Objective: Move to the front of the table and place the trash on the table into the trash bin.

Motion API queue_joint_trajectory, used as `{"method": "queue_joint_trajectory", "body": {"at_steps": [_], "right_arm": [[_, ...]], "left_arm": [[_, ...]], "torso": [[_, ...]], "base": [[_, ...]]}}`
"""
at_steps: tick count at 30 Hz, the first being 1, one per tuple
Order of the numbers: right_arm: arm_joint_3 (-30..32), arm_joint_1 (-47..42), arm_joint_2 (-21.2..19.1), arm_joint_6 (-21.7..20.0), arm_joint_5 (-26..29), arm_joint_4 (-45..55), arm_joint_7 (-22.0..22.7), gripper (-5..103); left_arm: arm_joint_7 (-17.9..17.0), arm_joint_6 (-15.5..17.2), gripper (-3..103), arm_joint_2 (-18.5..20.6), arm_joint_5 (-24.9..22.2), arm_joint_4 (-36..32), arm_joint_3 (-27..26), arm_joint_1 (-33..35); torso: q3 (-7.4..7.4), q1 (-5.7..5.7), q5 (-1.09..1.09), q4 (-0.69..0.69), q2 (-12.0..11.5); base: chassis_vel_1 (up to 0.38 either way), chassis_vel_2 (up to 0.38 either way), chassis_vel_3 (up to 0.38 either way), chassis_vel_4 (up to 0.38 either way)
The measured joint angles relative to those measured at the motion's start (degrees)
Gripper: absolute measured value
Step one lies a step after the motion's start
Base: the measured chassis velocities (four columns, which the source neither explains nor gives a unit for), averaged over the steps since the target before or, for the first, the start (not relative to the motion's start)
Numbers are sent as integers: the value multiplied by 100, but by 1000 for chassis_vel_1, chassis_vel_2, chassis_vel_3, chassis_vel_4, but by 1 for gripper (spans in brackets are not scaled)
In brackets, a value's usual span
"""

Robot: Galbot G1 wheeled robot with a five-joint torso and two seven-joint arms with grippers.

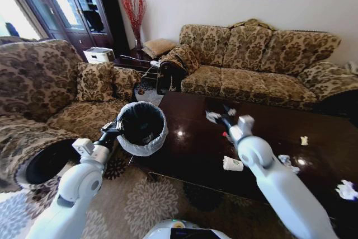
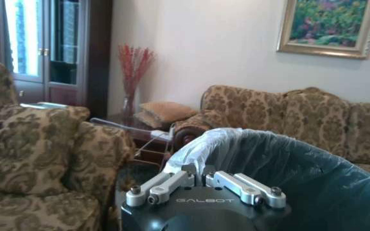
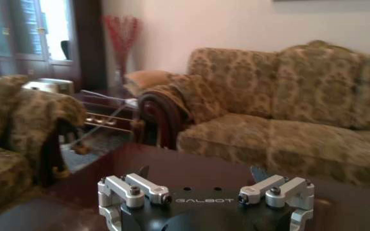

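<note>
left gripper (image 1: 113, 129) sits left of centre in the head view, clenched on the near rim of the trash bin (image 1: 159, 138). in the left wrist view its linkages are drawn together against the whitish liner (image 2: 194, 149) folded over that rim, so the bin looks held, not just touched. the bin hangs at the left end of the table (image 1: 196, 149), black mouth open and facing up.

right gripper (image 1: 219, 117) is over the middle of the table, right of centre of the frame. a small white scrap (image 1: 212, 116) sits at its tip. in the right wrist view the linkages stand spread wide, yet the fingertips are out of sight, so whether it grips the scrap cannot be told.

trash on the table: a white cup (image 1: 232, 164) lying near the front edge at centre, a small red bit (image 1: 225, 135) close to the right forearm, a wrapper (image 1: 288, 162) right of the forearm, a paper wad (image 1: 304, 140) further right, another wad (image 1: 348, 190) at the far right edge.

judgement on the step: a piece is being carried to or picked for the bin. doing it well calls for keeping the bin level and steady, bringing the right gripper fully over the black opening before letting go, and staying clear of the liner. the light scrap may cling or drift, so a low drop seems safer.
</note>
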Motion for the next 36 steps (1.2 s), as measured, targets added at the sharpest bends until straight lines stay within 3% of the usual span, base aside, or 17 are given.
{"method": "queue_joint_trajectory", "body": {"at_steps": [4, 6, 7, 11, 18, 21, 36], "right_arm": [[95, -908, 447, 379, -565, -67, 62, 100], [93, -983, 508, 417, -629, -77, 73, 100], [37, -1223, 749, 530, -884, -193, 102, 100], [-167, -1356, 1100, 632, -1300, -502, 209, 100], [-854, -1129, 1370, 614, -1297, -914, 656, 100], [-1035, -983, 1485, 599, -1298, -1041, 839, 100], [-1222, -1073, 1491, 315, -1167, -1046, 1275, 100]], "left_arm": [[72, -27, 3, -73, 74, -17, 15, 43], [83, -32, 3, -84, 85, -20, 18, 50], [119, -56, 3, -104, 104, -27, 28, 68], [218, -125, 3, -123, 118, -45, 38, 86], [311, -189, 3, -207, 132, -48, 125, 42], [364, -196, 3, -263, 178, -57, 150, 72], [399, -180, 3, -257, -47, -110, 143, 52]], "torso": [[0, 0, -1, 4, 0], [0, 0, -2, 3, 0], [0, 0, -2, 2, 0], [0, 0, -2, 1, 0], [1, 1, -1, 0, 0], [1, 1, -1, 7, 0], [1, 1, -1, 2, 0]], "base": [[-65, -65, -57, -60], [-74, -74, -67, -82], [-91, -83, -74, -88], [-96, -105, -92, -109], [-76, -79, -78, -84], [-12, -13, -12, -19], [0, 0, 0, 0]]}}
